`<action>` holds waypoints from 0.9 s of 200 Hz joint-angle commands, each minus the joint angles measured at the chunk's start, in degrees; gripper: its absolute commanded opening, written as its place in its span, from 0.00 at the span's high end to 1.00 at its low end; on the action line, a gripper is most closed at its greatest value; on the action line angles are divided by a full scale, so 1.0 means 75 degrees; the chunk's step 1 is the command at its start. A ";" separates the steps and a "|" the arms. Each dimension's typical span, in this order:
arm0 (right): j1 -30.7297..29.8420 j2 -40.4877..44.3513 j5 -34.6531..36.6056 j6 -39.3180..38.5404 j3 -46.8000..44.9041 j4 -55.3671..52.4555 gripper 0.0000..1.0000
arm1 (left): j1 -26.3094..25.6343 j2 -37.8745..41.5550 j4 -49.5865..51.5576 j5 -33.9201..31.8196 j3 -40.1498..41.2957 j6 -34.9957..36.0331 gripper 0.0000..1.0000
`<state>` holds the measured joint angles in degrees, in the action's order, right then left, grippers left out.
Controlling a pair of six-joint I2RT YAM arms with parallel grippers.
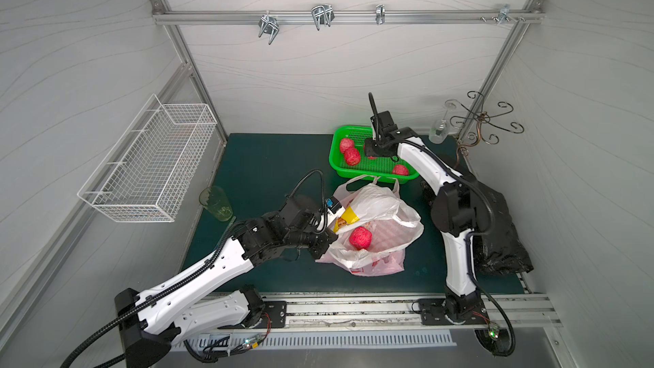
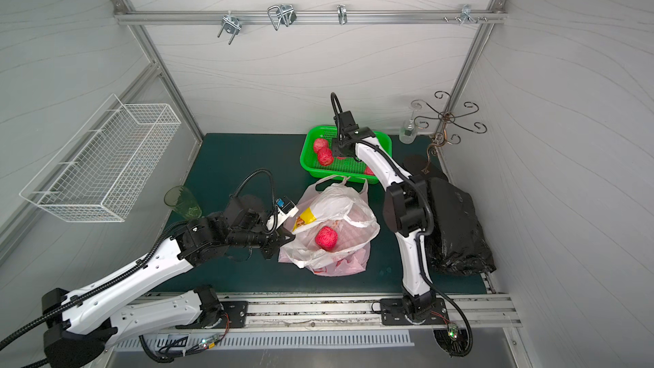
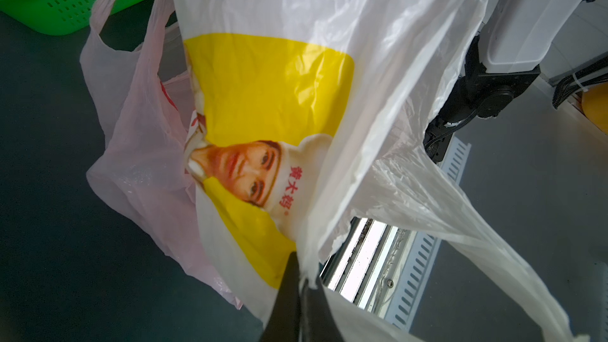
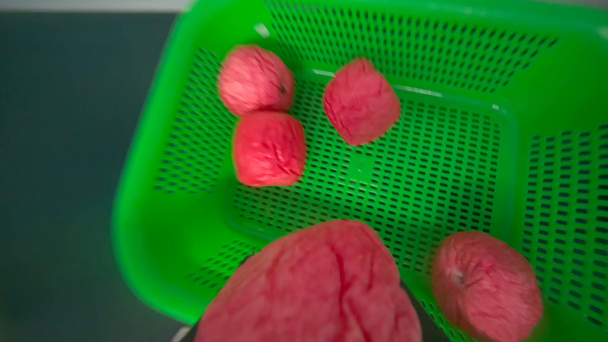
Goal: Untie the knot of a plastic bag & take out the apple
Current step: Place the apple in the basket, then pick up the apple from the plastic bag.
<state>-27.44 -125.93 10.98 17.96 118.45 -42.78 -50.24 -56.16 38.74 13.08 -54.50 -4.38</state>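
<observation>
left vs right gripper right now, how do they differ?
The left gripper is shut tight, pinching the thin rim of the white printed plastic bag. The right gripper is closed wider, apparently around a red wrinkled apple. The left gripper works at the bag mid-table. The right gripper hangs over the green perforated plastic basket at the back. Both hold something.

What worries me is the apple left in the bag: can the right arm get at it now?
Likely not yet: the right gripper holds a second apple over the basket. Otherwise the way looks free: the left gripper holds the bag open, and its apple lies uncovered.
</observation>
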 commanded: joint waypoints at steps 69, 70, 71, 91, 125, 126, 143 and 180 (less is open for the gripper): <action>0.0273 -0.0278 0.0206 -0.0580 0.1453 -0.0557 0.01 | 0.0059 0.0276 -0.0026 -0.0059 -0.0079 0.0074 1.00; 0.0267 -0.0246 0.0197 -0.0596 0.1396 -0.0514 0.01 | 0.0062 0.0273 -0.0023 -0.0052 -0.0080 0.0077 1.00; 0.0264 -0.0159 0.0193 -0.0610 0.1332 -0.0475 0.01 | 0.0064 0.0271 -0.0028 -0.0060 -0.0081 0.0079 1.00; 0.0142 0.1317 -0.0125 -0.0603 0.0342 -0.0091 0.01 | 0.0095 0.0169 0.0005 -0.0048 -0.0136 0.0165 1.00; -0.1081 0.5186 -0.0226 -0.0839 -0.2105 0.0463 0.02 | 0.0226 -0.0182 -0.0049 0.0152 -0.0387 0.0335 1.00; -0.1137 0.5299 -0.0218 -0.0849 -0.2176 0.0470 0.02 | 0.0228 -0.0197 -0.0053 0.0159 -0.0398 0.0342 1.00; -0.2272 0.7052 0.0006 -0.1120 -0.3151 0.0293 0.07 | 0.0310 -0.0406 0.0008 0.0203 -0.0597 0.0452 1.00; -0.3809 0.9364 -0.1217 -0.0366 -0.4979 -0.0714 0.52 | 0.0417 -0.0680 0.0077 0.0209 -0.1058 0.0597 1.00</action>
<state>-52.90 -58.76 6.07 12.45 90.91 -39.79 -47.68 -60.53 39.97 13.91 -57.52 -1.83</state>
